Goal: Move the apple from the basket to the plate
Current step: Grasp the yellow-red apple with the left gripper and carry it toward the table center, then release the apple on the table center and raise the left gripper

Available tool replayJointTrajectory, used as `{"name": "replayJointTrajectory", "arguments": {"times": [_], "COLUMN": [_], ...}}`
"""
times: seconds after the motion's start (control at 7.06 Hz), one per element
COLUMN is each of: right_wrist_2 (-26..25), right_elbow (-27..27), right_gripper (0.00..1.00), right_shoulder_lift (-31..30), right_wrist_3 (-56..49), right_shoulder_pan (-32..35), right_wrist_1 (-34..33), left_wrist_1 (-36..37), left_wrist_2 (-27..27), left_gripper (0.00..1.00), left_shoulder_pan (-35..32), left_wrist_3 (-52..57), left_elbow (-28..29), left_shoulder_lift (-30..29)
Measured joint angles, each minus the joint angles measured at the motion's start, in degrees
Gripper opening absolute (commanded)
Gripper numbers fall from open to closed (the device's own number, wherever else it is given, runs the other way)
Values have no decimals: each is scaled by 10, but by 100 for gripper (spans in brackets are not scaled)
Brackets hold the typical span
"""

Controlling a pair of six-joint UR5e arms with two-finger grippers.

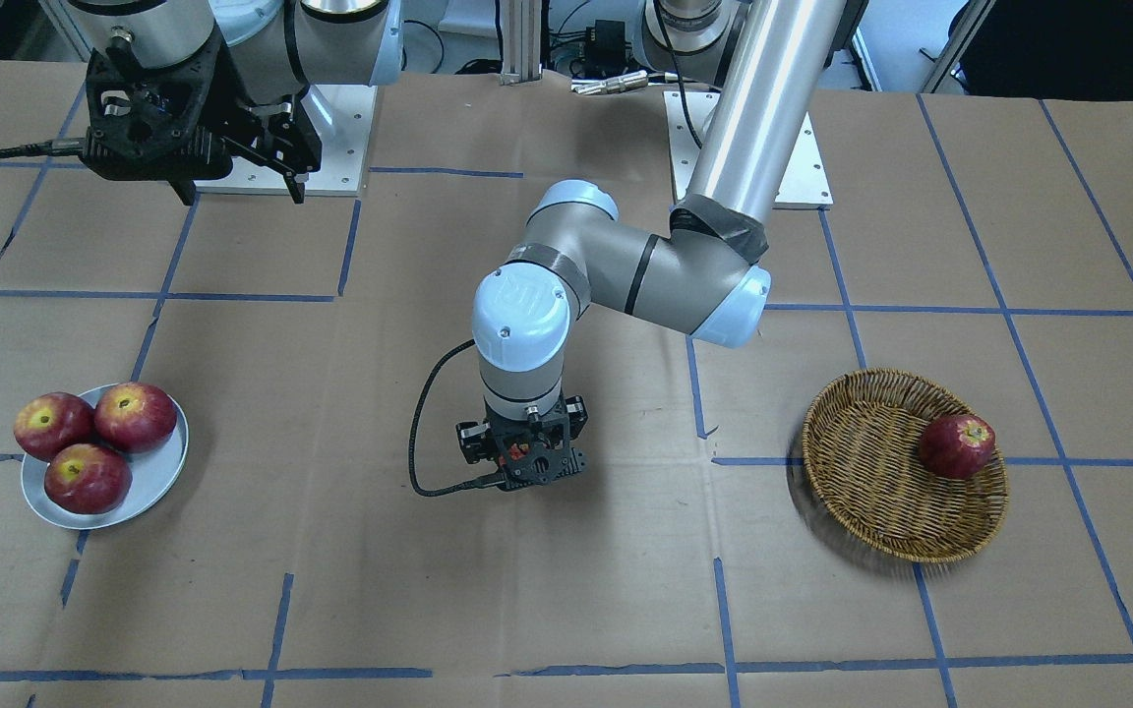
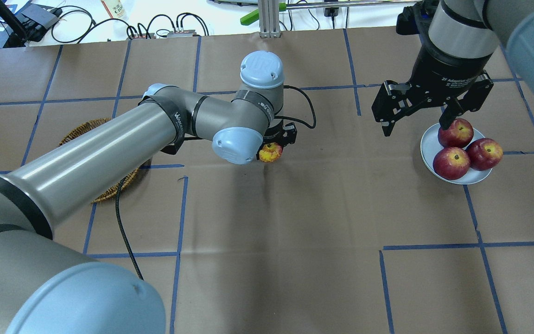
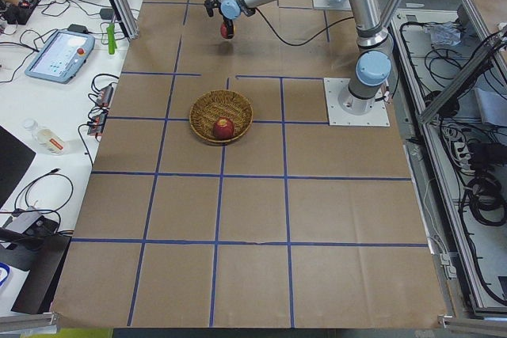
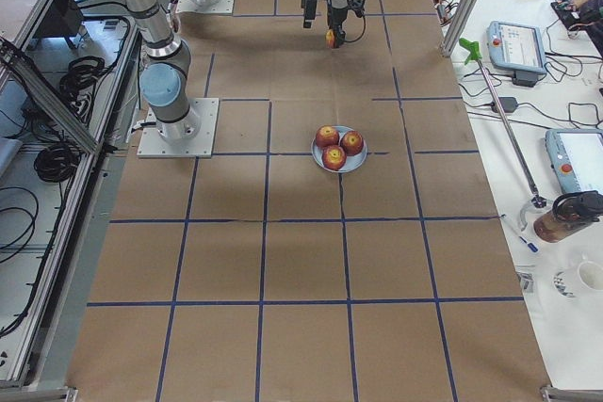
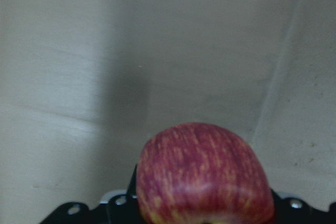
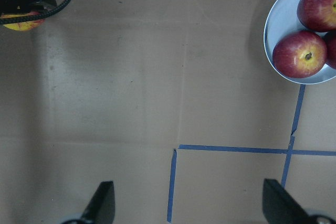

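My left gripper (image 1: 524,467) is partly open around the pinkish-red, yellow-streaked apple (image 2: 270,152) and holds it a little above the middle of the table, between basket and plate. The apple fills the bottom of the left wrist view (image 5: 202,174). The wicker basket (image 1: 862,462) lies on my left side and holds one darker red apple (image 1: 958,445). The pale blue-grey plate (image 1: 155,482) on my right side carries three dark-red apples. My right gripper (image 2: 415,126) hangs open and empty above the table next to the plate (image 2: 427,147).
The table is covered in brown paper with a grid of blue tape lines. In the overhead view my left arm hides much of the basket (image 2: 81,132). Both arm bases stand at the robot's edge of the table.
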Motion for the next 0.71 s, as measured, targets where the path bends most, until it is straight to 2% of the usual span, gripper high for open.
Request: {"name": "replayJointTrajectory", "arguments": {"times": [0.14, 0.28, 0.43, 0.71], "right_wrist_2": [0, 0, 0, 1], "right_elbow": [0, 1, 2, 2], "right_gripper": [100, 100, 100, 100], "right_shoulder_lift": [0, 0, 0, 0], "right_wrist_3": [0, -1, -1, -1], "right_shoulder_pan": [0, 0, 0, 0], "right_wrist_1": [0, -1, -1, -3], "left_wrist_1": [4, 6, 7, 7], "left_wrist_2": [1, 1, 0, -2], "left_gripper": [69, 82, 99, 99], "left_shoulder_pan": [-3, -5, -5, -6], "left_wrist_3": [-2, -4, -6, -16], "left_elbow": [-6, -9, -10, -10], "left_shoulder_lift": [-4, -7, -9, -8]}}
